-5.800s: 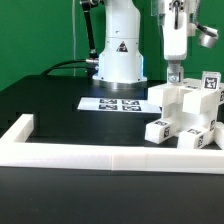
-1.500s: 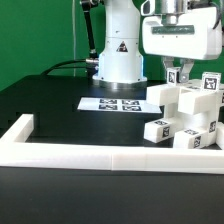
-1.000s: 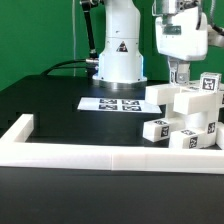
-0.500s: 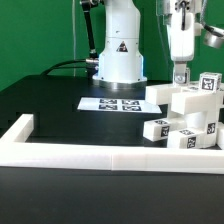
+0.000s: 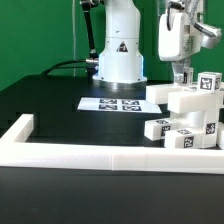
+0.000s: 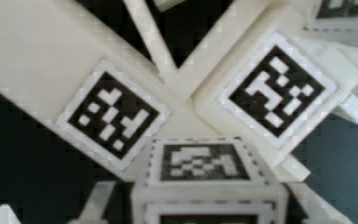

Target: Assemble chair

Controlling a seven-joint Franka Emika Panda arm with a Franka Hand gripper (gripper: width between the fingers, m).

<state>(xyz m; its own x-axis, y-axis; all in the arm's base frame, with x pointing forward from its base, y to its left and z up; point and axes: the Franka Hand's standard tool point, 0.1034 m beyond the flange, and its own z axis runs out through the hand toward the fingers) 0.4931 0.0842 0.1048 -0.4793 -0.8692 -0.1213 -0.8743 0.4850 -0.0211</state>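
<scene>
Chair (image 5: 188, 118) parts clustered, hand (image 5: 183, 78) upright above them, fingers closed

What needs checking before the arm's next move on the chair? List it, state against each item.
1. Jaws closed: ok, the gripper is shut at the top of the chair.
2. What they hold: a small white part; the wrist view shows its tagged white faces up close.
3. Chair upright inside the border rail: ok.
4. Chair parts fully seated together: cannot tell.
5. Marker board clear of the chair: ok, it lies apart toward the exterior view's left.
</scene>
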